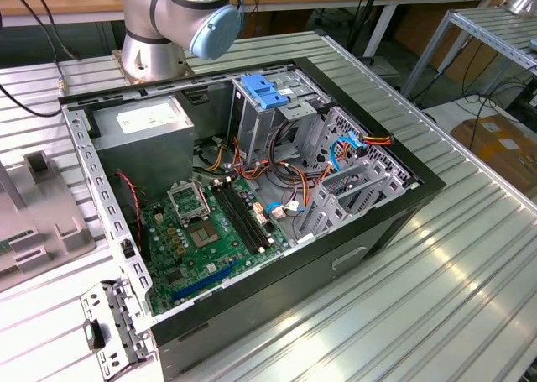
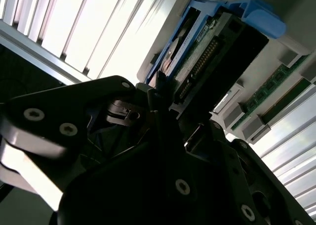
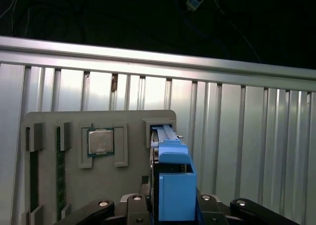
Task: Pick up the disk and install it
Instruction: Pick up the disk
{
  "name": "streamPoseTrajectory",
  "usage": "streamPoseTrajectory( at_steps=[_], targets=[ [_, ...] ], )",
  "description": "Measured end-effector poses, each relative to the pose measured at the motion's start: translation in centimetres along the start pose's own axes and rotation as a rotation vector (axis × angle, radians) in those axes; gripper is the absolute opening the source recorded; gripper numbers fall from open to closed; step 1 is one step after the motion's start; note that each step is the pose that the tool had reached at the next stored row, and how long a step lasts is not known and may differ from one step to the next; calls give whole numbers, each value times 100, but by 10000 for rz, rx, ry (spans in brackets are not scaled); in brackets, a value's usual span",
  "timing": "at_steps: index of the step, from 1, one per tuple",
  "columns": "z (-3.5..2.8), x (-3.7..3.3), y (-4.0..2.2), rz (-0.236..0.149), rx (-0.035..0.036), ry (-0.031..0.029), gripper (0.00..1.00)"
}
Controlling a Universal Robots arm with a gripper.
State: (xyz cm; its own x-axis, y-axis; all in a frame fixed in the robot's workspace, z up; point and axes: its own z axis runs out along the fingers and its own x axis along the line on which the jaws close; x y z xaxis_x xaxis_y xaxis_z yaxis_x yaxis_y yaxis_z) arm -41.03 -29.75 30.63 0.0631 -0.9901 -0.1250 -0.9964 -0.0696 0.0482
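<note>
Disk [image 3: 175, 185]: upright in a corner slot of the grey tray [image 3: 133, 123], near the processor [image 3: 101, 142].
Gripper [image 3: 175, 207]: I see it astride the disk; grip I cannot tell.

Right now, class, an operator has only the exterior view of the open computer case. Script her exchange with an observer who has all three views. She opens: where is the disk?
Observer: In the first wrist view the disk stands on edge in a slot of the grey tray.
Operator: Is the gripper at it?
Observer: Yes, the gripper sits astride its blue end.
Operator: Anything else in that tray?
Observer: A processor chip lies in a pocket beside the disk's slot.
</note>
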Motion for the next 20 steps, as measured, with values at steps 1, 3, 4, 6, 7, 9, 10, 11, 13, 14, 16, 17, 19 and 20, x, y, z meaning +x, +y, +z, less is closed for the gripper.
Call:
streamPoseTrajectory(
  at_steps=[1, 3, 4, 6, 7, 9, 10, 11, 13, 14, 16, 17, 19, 20],
  targets=[
    [-7, -1, 0, 0, 0, 0, 36],
    [-20, -3, 1, 0, 0, 0, 36],
    [-29, -3, 1, 0, 0, 0, 36],
    [-44, -5, 2, 0, 0, 0, 36],
    [-50, -6, 3, 0, 0, 0, 36],
    [-63, -8, 3, 0, -1, 0, 36],
    [-65, -8, 3, -2, 4, -1, 36],
    [-70, -10, 3, -1, 0, 0, 36],
    [-76, -11, 4, 0, 0, 0, 36],
    [-82, -12, 4, 0, -1, 1, 36],
    [-97, -14, 5, 0, 0, 0, 36],
    [-106, -15, 5, 0, 0, 0, 36],
    [-118, -17, 6, 0, 0, 0, 36],
    [-125, -17, 6, 0, 0, 0, 36]
  ],
)
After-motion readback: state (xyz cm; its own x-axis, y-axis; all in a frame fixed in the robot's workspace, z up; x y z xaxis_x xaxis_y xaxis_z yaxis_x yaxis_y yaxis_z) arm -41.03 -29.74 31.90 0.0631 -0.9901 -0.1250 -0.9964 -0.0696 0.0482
